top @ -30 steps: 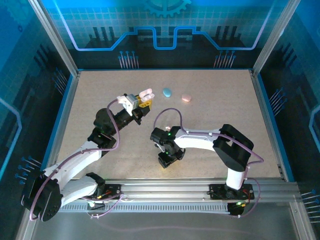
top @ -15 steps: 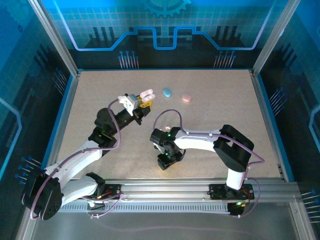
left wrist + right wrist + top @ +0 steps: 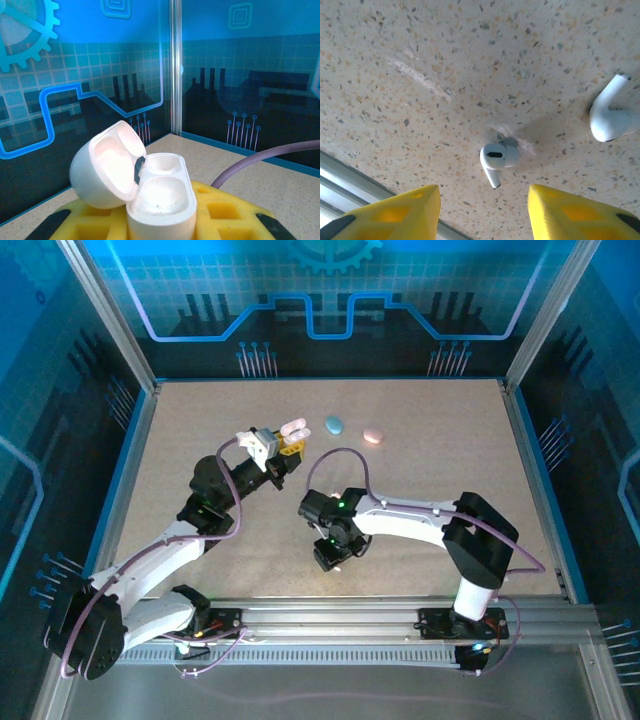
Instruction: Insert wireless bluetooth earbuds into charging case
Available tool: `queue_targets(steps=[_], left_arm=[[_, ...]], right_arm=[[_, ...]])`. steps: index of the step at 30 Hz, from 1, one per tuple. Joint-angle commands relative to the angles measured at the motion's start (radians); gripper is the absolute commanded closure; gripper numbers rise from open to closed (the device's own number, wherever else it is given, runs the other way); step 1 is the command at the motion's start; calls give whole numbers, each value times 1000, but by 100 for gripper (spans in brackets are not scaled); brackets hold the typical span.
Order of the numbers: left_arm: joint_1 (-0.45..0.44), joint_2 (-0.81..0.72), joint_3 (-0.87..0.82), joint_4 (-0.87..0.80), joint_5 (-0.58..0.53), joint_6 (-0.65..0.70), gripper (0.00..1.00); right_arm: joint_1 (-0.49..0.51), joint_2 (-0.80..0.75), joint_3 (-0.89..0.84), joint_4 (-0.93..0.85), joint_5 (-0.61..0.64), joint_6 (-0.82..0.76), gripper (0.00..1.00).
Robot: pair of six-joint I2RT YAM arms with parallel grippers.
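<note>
Right hand [image 3: 484,212] hovers spread wide over a white earbud [image 3: 496,159]: centre it, then pinch the bulb gently. Left hand [image 3: 162,225] clamps the open charging case [image 3: 160,195].

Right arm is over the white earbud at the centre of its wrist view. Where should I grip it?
Grip the earbud across its rounded head, coming straight down with the open right gripper. The thin stem lies flat on the table and would likely slip.

Your left arm reaches forward; the left end effector [image 3: 288,444] sits raised, apparently clamped on the open charging case [image 3: 161,197]. Your right arm folds inward, wrist pitched down, with the right end effector [image 3: 484,202] spread wide, facing the surface [image 3: 445,60].
</note>
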Motion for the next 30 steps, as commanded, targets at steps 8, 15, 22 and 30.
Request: queue_targets(steps=[8, 15, 22, 30], left_arm=[[7, -11, 21, 25, 9, -1, 79], [8, -7, 21, 26, 11, -2, 79], [8, -4, 19, 30, 10, -3, 79], [7, 3, 22, 33, 13, -6, 79]], right_arm=[[-9, 96, 45, -24, 25, 58, 52], [-22, 122, 37, -11, 6, 59, 54], [-25, 146, 38, 3, -6, 55, 56], [-24, 150, 42, 19, -18, 58, 59]])
